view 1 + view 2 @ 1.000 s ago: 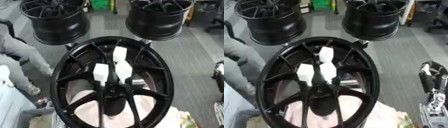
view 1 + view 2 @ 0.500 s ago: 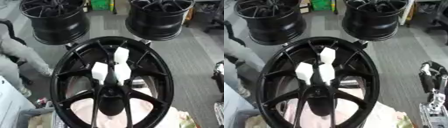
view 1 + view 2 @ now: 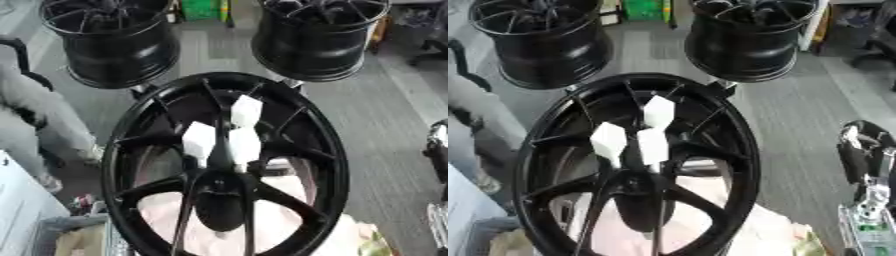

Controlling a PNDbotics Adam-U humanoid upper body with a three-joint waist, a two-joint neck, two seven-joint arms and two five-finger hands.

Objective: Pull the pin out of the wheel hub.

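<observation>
A large black spoked wheel hub [image 3: 335,165] lies tilted before me, filling the middle of both views. Three white block-shaped pins stand among its spokes just above the hub's centre [image 3: 219,187]: one higher up [image 3: 246,111], one at the left [image 3: 199,140] and one at the right [image 3: 244,144]. My right hand [image 3: 857,155], black with silver parts below it, shows at the right edge, well apart from the wheel. It touches nothing that I can see. My left hand is in neither view.
Two more black wheels stand behind, at the back left [image 3: 114,40] and the back right [image 3: 319,37]. A pinkish cloth [image 3: 280,225] lies under the near wheel. Grey floor stretches to the right. A person's leg shows at the left edge.
The wheel and its three white pins have turned a little clockwise. The view has not shifted, but the person's leg at the left has moved.
</observation>
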